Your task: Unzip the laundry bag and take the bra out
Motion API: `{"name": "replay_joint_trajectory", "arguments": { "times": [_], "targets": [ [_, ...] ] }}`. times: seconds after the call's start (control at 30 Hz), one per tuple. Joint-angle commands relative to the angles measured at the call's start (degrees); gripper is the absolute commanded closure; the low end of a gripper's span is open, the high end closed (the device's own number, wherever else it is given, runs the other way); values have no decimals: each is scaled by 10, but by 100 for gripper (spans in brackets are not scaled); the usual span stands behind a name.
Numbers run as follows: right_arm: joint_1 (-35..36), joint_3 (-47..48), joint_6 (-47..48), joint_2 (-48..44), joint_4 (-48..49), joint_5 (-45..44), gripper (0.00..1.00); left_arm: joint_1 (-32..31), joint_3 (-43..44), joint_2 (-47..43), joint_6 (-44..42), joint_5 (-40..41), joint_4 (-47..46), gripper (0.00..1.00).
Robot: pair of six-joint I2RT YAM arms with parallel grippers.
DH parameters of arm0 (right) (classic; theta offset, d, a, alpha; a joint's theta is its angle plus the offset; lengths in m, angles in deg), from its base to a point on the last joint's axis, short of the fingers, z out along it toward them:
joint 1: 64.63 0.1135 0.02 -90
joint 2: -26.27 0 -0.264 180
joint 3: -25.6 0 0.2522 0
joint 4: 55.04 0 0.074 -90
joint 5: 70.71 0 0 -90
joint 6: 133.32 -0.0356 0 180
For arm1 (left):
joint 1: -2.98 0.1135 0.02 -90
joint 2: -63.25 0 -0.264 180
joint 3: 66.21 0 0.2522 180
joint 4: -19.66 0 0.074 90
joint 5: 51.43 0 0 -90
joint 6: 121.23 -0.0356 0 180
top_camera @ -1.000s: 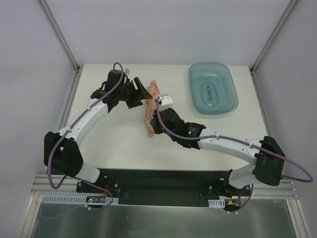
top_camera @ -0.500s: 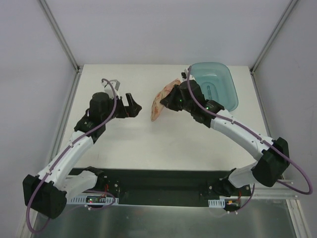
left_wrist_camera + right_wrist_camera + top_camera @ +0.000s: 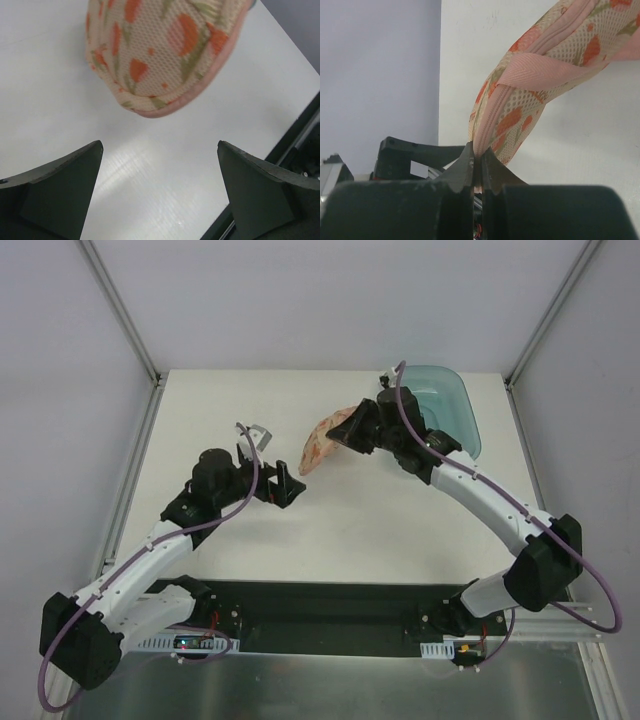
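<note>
Laundry bag point(image 3: 322, 443) held up by one arm, over the table

Right gripper point(image 3: 352, 430) pinches the bag's pink zip edging, its fingers pressed tight on the seam. The printed mesh pouch slants down over the white table point(image 3: 400, 510), just left of the teal basin point(image 3: 458, 420) (partly hidden by that arm). Left gripper point(image 3: 291, 490) is spread and empty, near the bag's lower end but not touching it.

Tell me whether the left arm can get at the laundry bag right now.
Probably yes. The left gripper is open and faces the near end of the laundry bag, with only bare table between. The right gripper pinches its other edge.
</note>
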Motion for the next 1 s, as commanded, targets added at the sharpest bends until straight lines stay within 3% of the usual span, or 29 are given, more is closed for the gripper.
{"name": "replay_joint_trajectory", "arguments": {
  "times": [0.0,0.13,0.4,0.57,0.63,0.67,0.7,0.73,0.77,0.8,0.9,0.97],
  "targets": [
    [-9,47,-22,9,19,37,99,-41,18,-5,-50,-32,-34,1],
    [-12,59,-34,24,20,54,99,-88,25,-6,-97,36,-34,1],
    [-13,47,-42,21,29,56,99,-132,98,96,-173,161,-25,3],
    [-13,43,-37,14,28,59,99,-136,126,131,-189,177,-26,16],
    [-13,43,-34,13,27,64,99,-135,131,139,-193,177,-25,33],
    [-13,44,-30,11,28,65,99,-136,135,139,-194,177,-25,53],
    [-14,45,-25,12,28,72,99,-136,137,137,-192,191,-25,99],
    [-14,46,-20,12,28,77,97,-136,138,132,-185,205,-23,100],
    [-16,46,-13,11,28,82,85,-135,138,126,-178,226,-21,100],
    [-17,46,0,9,28,88,47,-133,136,120,-171,230,-20,100],
    [-21,43,37,-10,21,86,1,-124,128,88,-156,221,-13,100],
    [-26,39,62,-32,1,83,4,-91,129,67,-111,197,0,100]
  ]
}}
